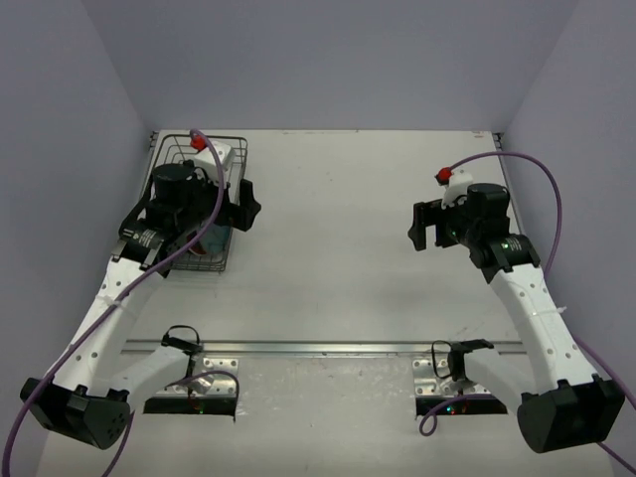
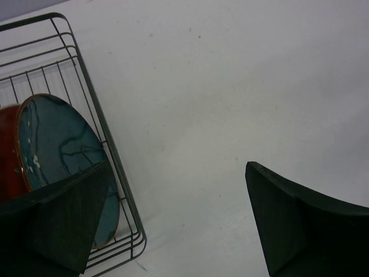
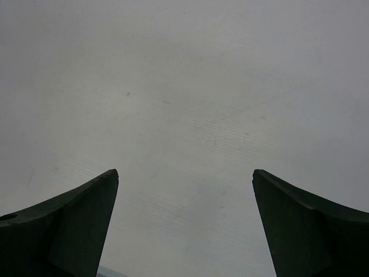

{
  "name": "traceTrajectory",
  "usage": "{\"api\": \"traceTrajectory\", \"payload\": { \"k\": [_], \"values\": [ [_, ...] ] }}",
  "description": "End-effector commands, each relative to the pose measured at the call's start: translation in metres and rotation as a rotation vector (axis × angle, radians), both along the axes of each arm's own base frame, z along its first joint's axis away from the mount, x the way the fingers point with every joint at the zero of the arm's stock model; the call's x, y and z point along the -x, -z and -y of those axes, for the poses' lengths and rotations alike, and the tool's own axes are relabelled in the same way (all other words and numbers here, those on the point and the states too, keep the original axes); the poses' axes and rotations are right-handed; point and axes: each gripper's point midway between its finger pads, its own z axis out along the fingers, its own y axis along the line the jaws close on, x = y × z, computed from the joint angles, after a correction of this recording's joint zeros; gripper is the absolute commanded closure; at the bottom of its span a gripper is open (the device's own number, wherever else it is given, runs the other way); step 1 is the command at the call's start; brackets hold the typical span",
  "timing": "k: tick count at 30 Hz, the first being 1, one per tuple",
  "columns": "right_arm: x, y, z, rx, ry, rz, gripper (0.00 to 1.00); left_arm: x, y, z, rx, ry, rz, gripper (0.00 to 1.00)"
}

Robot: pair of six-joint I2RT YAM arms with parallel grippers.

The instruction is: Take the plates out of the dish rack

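The dish rack of thin dark wire stands at the far left of the table, mostly covered by my left arm. In the left wrist view a red plate with a teal-blue patterned face stands on edge inside the dish rack, near its corner. My left gripper is open. One finger reaches over the rack in front of the plate and the other is over bare table, with the rack's side wire between them. From above, the left gripper sits at the rack's right edge. My right gripper hangs open over bare table at the right, holding nothing.
A metal rail runs across the table near the arm bases. Grey walls close in the left, right and far sides. Purple cables loop over both arms.
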Motion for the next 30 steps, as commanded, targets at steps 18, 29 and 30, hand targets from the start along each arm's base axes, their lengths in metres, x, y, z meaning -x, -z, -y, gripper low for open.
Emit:
{"api": "traceTrajectory", "payload": {
  "k": [18,29,30],
  "values": [
    [-0.019,0.015,0.010,0.018,0.101,-0.108,0.01,-0.032,0.003,-0.099,-0.322,-0.493,-0.037,0.27],
    [-0.021,0.020,0.005,0.005,0.085,-0.143,0.01,-0.038,0.011,-0.126,-0.499,-0.589,-0.093,0.39],
    [-0.021,0.020,0.005,0.004,0.085,-0.144,0.01,-0.039,0.014,-0.126,-0.505,-0.585,-0.102,0.39]
  ]
}}
